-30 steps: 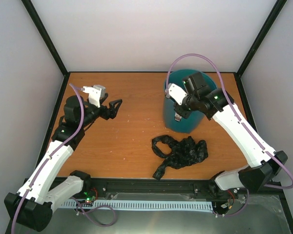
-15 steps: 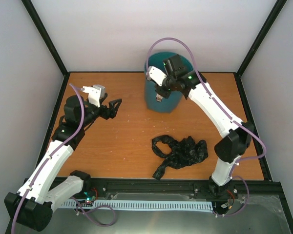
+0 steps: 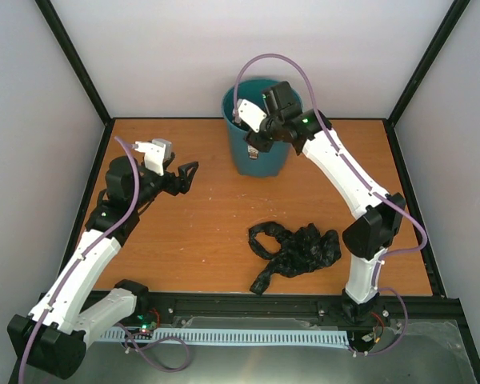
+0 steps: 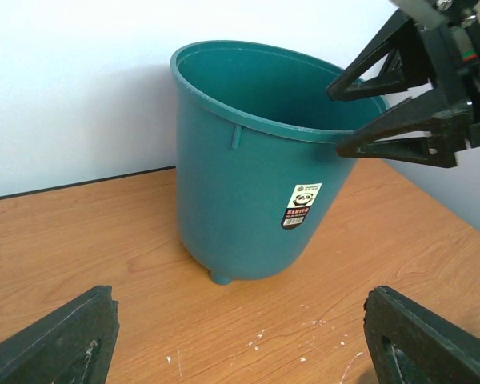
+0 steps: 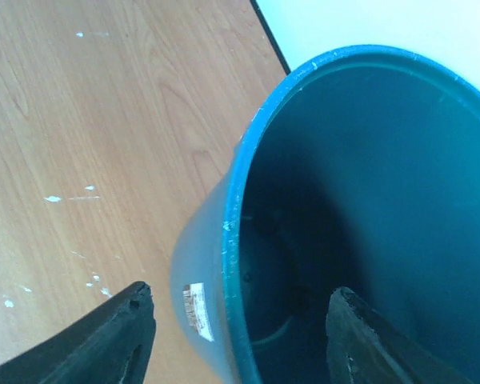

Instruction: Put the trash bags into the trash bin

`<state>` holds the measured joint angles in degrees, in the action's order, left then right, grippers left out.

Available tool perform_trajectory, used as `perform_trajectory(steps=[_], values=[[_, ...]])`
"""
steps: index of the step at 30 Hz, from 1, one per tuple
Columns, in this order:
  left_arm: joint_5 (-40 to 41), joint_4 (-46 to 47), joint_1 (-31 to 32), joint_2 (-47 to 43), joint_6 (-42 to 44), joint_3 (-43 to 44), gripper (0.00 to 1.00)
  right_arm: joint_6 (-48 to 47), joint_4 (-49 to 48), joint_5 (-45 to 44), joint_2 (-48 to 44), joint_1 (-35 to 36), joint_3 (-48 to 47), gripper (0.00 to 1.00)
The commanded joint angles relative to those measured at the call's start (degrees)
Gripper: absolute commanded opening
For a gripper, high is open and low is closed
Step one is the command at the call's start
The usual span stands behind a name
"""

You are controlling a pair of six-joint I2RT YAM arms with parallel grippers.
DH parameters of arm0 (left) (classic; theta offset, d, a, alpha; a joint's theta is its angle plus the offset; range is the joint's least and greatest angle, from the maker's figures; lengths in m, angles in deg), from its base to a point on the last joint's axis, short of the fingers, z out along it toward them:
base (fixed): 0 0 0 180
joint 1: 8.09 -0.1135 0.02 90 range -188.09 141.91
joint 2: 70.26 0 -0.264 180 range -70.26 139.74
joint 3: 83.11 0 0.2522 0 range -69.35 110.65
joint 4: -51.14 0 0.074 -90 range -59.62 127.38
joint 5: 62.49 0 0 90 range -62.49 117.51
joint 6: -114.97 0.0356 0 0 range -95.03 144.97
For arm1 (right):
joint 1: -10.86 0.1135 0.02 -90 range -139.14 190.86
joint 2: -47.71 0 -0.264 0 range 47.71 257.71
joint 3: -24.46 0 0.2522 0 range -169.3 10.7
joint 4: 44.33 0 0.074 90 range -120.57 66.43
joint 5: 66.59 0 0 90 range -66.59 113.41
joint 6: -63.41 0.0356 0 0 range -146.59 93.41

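The teal trash bin (image 3: 242, 144) stands at the back of the table near the wall, its white label (image 4: 303, 205) facing the left wrist view. My right gripper (image 3: 258, 144) is open astride the bin's rim (image 5: 238, 240), one finger outside and one inside the wall. The inside of the bin (image 5: 368, 200) is dark, with no bag showing in it. The black wrinkly trash bag (image 3: 296, 250) lies bunched on the table in front of the bin, away from both grippers. Left of the bin, my left gripper (image 3: 190, 174) is open, holds nothing and points towards the bin (image 4: 248, 184).
White walls and black frame posts (image 3: 76, 60) enclose the wooden table (image 3: 208, 224). A black rail (image 3: 248, 308) runs along the near edge between the arm bases. Purple cables (image 3: 272, 60) loop above the right arm.
The right arm carried the bin from the right side to the back middle of the table. Its jaws, shut on the rim before, have now opened. The left arm and the bag have not moved.
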<state>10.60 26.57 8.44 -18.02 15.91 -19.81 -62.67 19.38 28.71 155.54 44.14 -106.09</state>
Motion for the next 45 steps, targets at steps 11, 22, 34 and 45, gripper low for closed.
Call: perform_trajectory(steps=[11,22,34,45], values=[[-6.0,-1.5,0.0,3.7,-1.5,2.8,0.66,14.1,-4.1,7.9,-31.8,0.4,28.9,0.74],[-7.7,-1.3,18.6,7.0,-12.7,-8.0,0.63,9.2,0.7,-6.1,-52.6,-3.3,54.3,0.70],[-1.2,5.0,22.3,18.8,-12.9,-14.2,0.66,-6.0,14.0,-17.7,-57.3,-4.0,72.9,0.80],[1.5,8.6,22.3,27.0,-10.7,-8.3,0.65,-21.4,-32.9,-27.1,-44.3,-11.8,77.2,0.78]])
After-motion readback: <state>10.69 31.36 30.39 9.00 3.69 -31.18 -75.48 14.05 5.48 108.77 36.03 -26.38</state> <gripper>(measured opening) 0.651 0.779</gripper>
